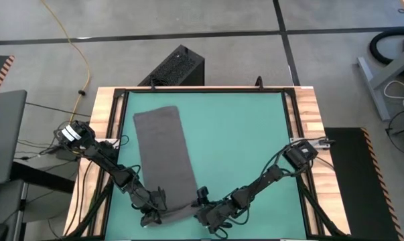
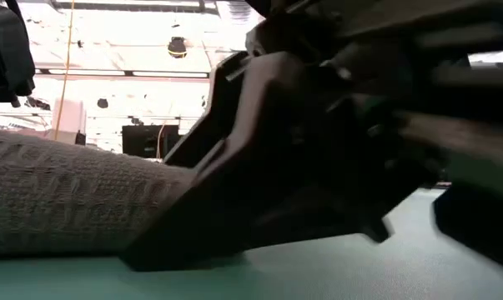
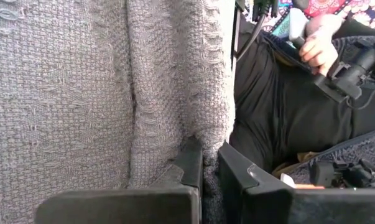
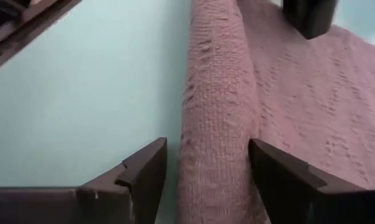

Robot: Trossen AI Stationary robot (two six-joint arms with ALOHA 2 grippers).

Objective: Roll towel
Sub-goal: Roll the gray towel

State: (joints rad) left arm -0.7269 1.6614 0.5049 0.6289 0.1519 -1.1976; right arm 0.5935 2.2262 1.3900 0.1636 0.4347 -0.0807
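Note:
The dark grey towel (image 1: 165, 154) lies flat on the green mat (image 1: 242, 134), running from the far left toward the near edge. Its near end is turned over into a low roll (image 1: 179, 211), which also shows in the low view (image 2: 59, 192). My left gripper (image 1: 155, 214) is at the roll's left end, shut on the cloth (image 3: 210, 168). My right gripper (image 1: 203, 214) is at the roll's right end, open, with one finger on either side of the roll (image 4: 215, 124). The white tag is hidden. My left gripper pinches the towel's rolled near end at its left side edge (image 3: 207, 134) between its two fingers, several layers of cloth. The fingers come low from the table's near left. The rest of the towel lies on the mat. My right gripper's fingers (image 4: 143, 171) stand on either side of the roll, along its length; I cannot tell whether they touch it.
Free green mat lies to the right of the towel. A black box (image 1: 177, 67) stands beyond the table's far edge. The wooden table frame (image 1: 307, 114) borders the mat. A person's hand (image 3: 318, 43) shows beyond the table in the left wrist view.

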